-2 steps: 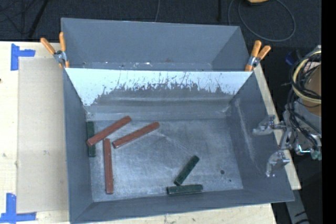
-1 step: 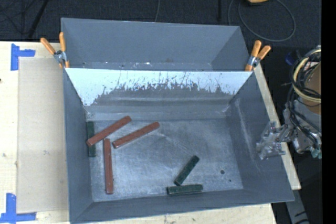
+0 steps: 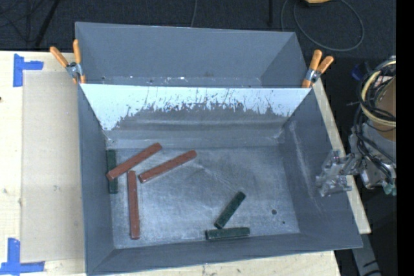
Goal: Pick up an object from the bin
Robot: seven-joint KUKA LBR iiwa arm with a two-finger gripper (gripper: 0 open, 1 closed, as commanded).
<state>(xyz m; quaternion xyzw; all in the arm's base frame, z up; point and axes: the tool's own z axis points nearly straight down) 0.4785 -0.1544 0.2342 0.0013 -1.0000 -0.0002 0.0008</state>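
Your gripper [image 3: 333, 179] sits at the right wall of the bin [image 3: 304, 158], and honestly I can't tell if it's open or closed. The nearest pick is the dark green stick [image 3: 229, 209], left of the gripper and slightly nearer the front, with its long axis slanted. A second green stick [image 3: 227, 234] lies just beyond it, along the front wall, so watch that edge. The red-brown sticks [image 3: 167, 166] are much farther left. Between the gripper and the slanted stick the floor is bare.
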